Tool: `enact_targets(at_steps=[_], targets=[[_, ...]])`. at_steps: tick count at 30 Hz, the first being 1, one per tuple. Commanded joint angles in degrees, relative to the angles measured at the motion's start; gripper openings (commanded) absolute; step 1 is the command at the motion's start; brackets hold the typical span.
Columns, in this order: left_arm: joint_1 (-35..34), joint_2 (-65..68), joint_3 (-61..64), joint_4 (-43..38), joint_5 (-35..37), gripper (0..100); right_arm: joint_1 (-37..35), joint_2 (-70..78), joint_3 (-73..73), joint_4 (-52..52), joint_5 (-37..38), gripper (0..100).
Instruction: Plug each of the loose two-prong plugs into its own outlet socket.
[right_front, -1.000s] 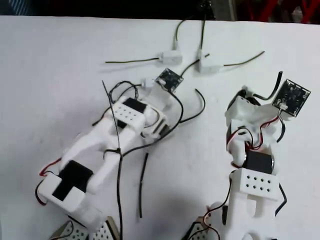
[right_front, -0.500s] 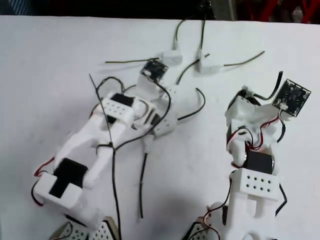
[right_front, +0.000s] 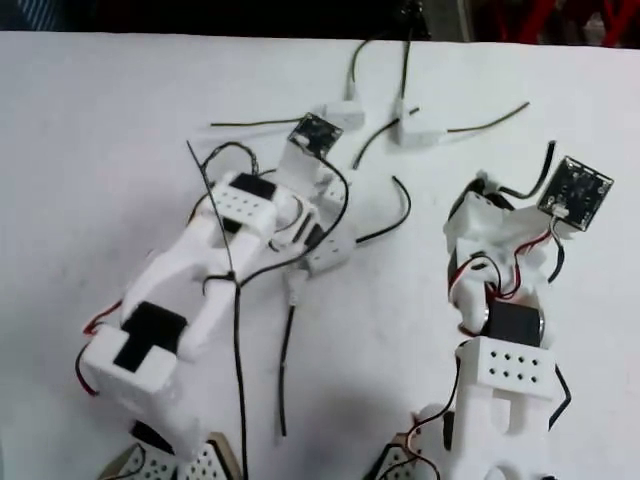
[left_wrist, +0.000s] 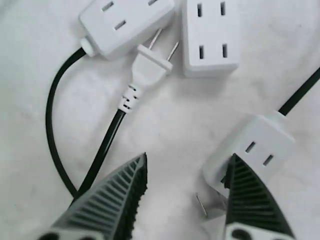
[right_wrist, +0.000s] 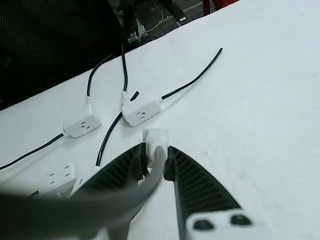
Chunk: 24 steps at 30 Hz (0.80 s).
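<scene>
Hovering over the bench (right_front: 100, 100), my left hand (left_wrist: 187, 160) stands wide open, empty, near a loose plug (left_wrist: 150, 67); my right hand (right_wrist: 156, 149) is clamped on a second plug (right_wrist: 154, 136).

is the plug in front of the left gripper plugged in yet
Out: the plug lies loose, both prongs bare beside an outlet block.
</scene>
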Motion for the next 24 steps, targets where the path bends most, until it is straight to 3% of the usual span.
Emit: enact_targets(at_steps=[1,24], targets=[[1.01,2.95,-5.19,4.84,0.44,26,-0.75,-0.75,-1.49,0.40,0.09,1.8],[2.24,-13.32,4.57,2.29,2.81,26,-0.75,-0.75,-1.49,0.40,0.09,1.8]])
